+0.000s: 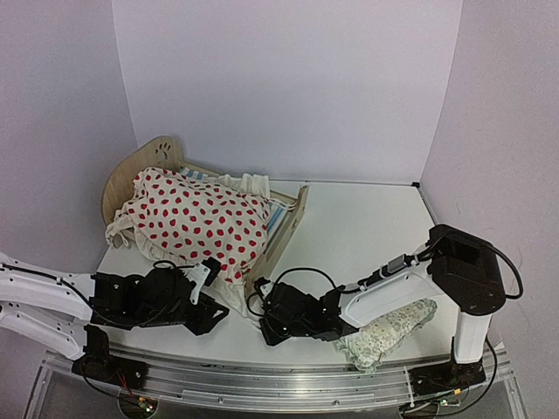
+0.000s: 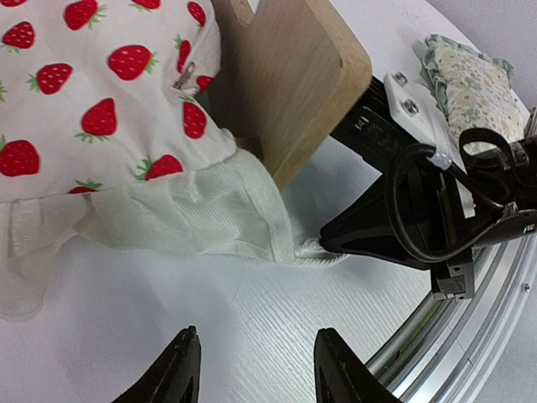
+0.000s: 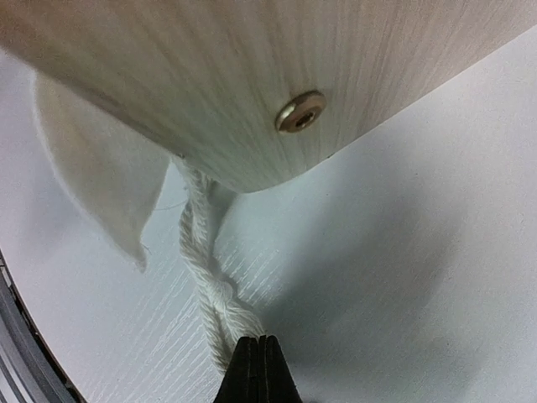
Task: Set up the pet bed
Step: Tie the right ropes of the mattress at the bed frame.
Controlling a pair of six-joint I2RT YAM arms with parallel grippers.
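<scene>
At the left rear of the table (image 1: 367,227) sits the pet bed (image 1: 129,179), a red-spotted cushion (image 1: 201,218) heaped on it. By its footboard (image 3: 252,84) corner the right gripper (image 3: 258,363) pinches a white twisted cord (image 3: 201,252) (floral pillow (image 1: 389,332) beside that arm). Left gripper (image 2: 252,361) hovers low over the table, jaws apart

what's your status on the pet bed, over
Left gripper open, empty. Right gripper shut on white cord under pet bed footboard. Red-dotted cushion heaped crooked on frame.
</scene>
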